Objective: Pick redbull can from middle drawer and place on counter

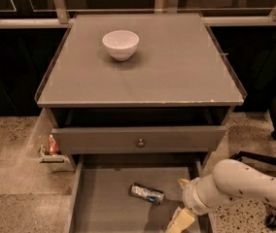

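Camera view: gripper (177,205) hangs over the open drawer (104,203) at its right side, fingers (181,221) apart, empty, just right of the can (147,193). Grey surface (177,72) above carries a white bowl (120,43). Can lies flat on the drawer floor, long axis roughly left-right.
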You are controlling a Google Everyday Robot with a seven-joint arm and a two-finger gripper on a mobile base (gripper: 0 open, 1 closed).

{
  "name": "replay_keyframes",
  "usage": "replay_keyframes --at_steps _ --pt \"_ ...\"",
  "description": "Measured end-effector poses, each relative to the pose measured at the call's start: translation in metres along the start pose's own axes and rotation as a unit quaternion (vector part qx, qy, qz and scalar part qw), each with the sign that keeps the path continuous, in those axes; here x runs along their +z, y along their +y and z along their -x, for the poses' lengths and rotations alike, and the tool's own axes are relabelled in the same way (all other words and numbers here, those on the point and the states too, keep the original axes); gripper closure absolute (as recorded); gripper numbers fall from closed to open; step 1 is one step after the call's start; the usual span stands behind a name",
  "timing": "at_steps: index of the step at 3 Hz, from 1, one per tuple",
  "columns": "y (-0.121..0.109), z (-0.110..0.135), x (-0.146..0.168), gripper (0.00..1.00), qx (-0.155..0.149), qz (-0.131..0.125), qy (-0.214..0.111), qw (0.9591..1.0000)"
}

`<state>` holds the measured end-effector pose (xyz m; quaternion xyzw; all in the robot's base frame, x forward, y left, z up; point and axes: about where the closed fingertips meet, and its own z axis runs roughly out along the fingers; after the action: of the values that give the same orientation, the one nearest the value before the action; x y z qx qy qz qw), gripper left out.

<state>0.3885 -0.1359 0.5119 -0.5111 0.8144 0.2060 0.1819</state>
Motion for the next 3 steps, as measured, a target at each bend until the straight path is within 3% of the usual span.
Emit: replay_keyframes --at_steps 1,2,3 --pt "0.0 0.0 0.0 0.0 0.0 0.0 0.0 1.0" --pt "-0.005 0.0 0.015 0.0 -0.003 -0.017 -0.021 0.9996" --pt "-0.024 0.008 0.048 0.0 -0.014 -0.059 -0.069 0.9957"
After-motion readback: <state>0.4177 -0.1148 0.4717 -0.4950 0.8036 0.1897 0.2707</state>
